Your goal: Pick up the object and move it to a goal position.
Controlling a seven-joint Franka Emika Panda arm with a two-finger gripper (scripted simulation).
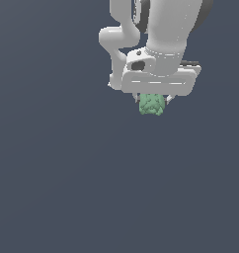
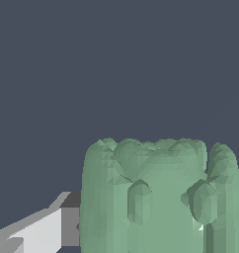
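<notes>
The object (image 1: 151, 104) is a small pale mint-green bumpy blob. In the exterior view it sits right under the white hand of my arm, between the fingers, which the hand mostly hides. My gripper (image 1: 153, 103) is shut on the object. In the wrist view the object (image 2: 161, 197) fills the lower middle and right of the picture, very close to the camera. One white finger with a dark pad (image 2: 52, 230) presses against its side. The other finger is hidden behind the blob.
The flat dark grey-blue ground (image 1: 67, 173) spreads all around with nothing else on it. The white arm (image 1: 166, 29) reaches in from the top of the exterior view.
</notes>
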